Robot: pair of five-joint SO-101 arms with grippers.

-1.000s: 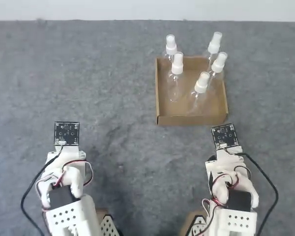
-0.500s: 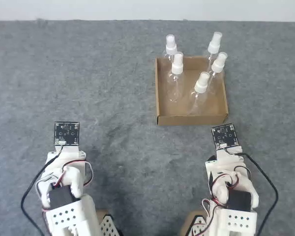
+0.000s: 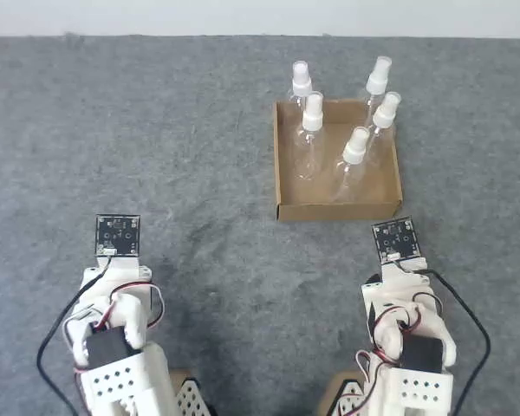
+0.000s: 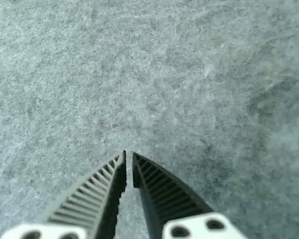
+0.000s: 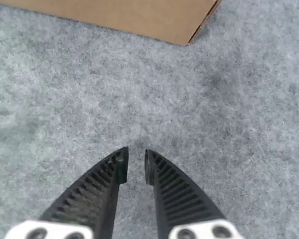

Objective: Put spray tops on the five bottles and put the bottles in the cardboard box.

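Note:
The cardboard box stands on the grey mat at the back right. Five clear bottles with white spray tops stand upright in it. Three are clearly inside: one bottle at the left, one at the right, one nearest the front. Two more bottles stand at the far wall. Both arms sit folded back at the near edge, well short of the box. My left gripper is shut over bare mat. My right gripper is shut with a thin gap at the tips, holding nothing, just before the box's near wall.
Grey felt mat covers the table, with open room to the left of the box and between the arms. The left arm and the right arm rest at the near edge, with cables looping beside them.

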